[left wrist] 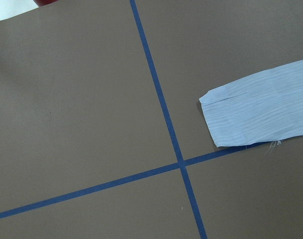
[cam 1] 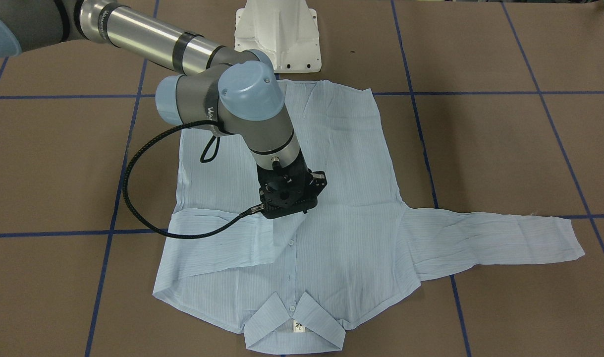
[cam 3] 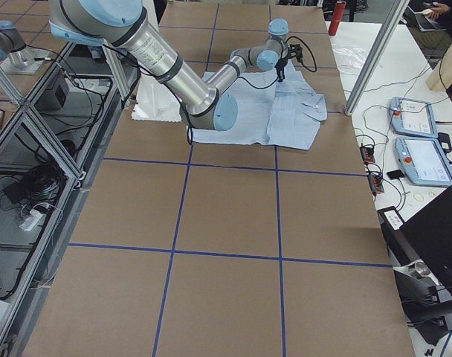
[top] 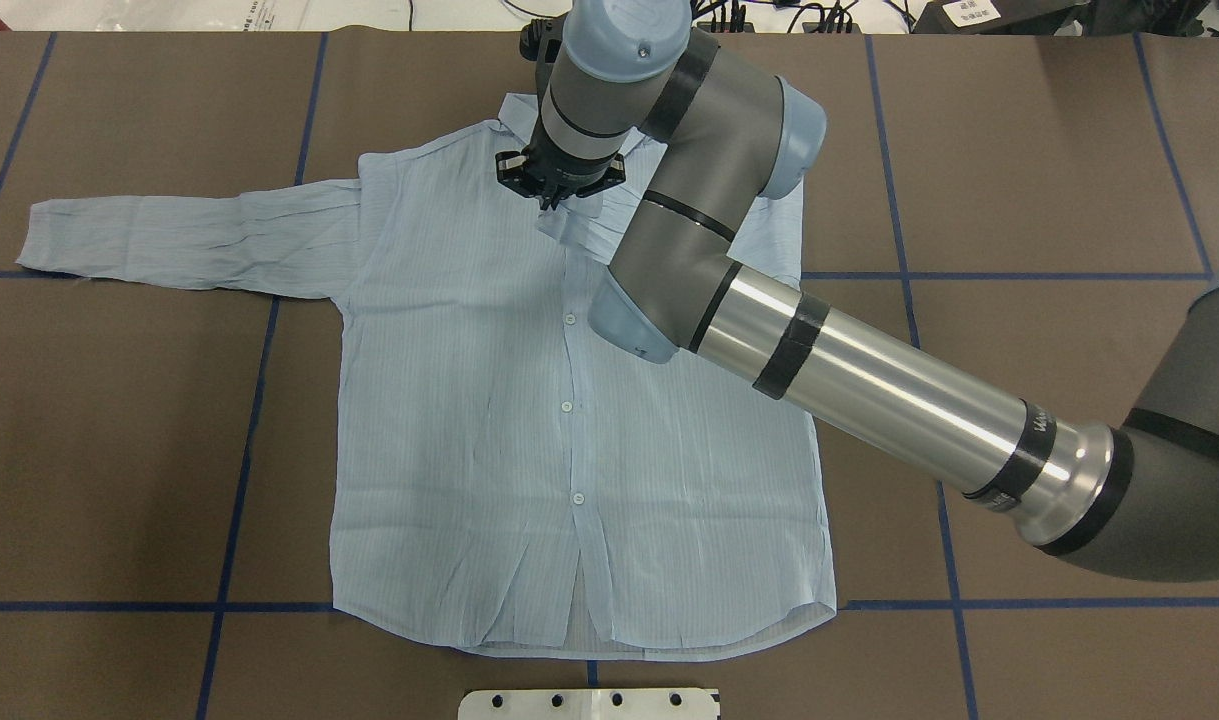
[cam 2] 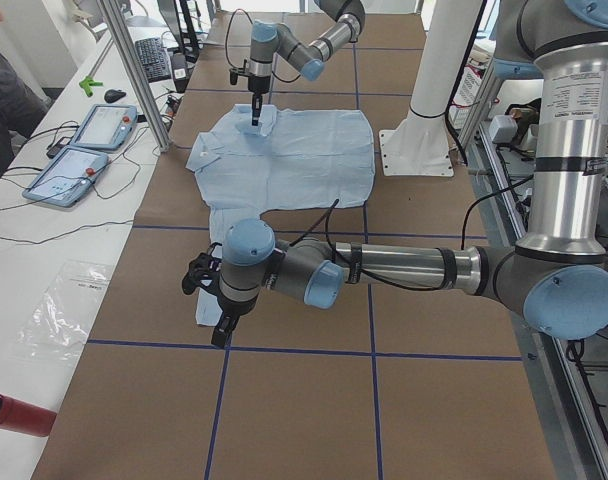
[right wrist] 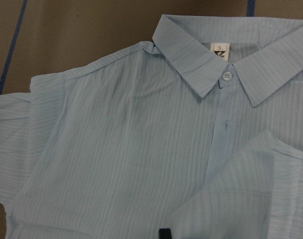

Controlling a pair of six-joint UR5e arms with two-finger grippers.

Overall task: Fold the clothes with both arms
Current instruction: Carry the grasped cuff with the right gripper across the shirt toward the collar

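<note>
1. Thin pale-blue striped long-sleeved shirt (top: 489, 400): lies flat and buttoned, front up, on the brown paper-covered bench (top: 1019, 150), with its collar (right wrist: 191, 55) on the side away from the robot.
2. Folded sleeve (cam 1: 222, 238): being drawn across the chest.
3. Outstretched sleeve (top: 179, 240): points to the robot's left.
4. Right hand (top: 549, 195): holding up the folded sleeve's end. Its jaws are mostly hidden, but closed on the cloth.
5. Left hand (cam 2: 220, 330): above bare bench beside the far cuff (left wrist: 256, 107). Opening cannot be told.
6. Likely risks: thin cloth snagging on the right hand as it rises would undo the fold. A left pinch placed off the cuff would catch paper.
</note>
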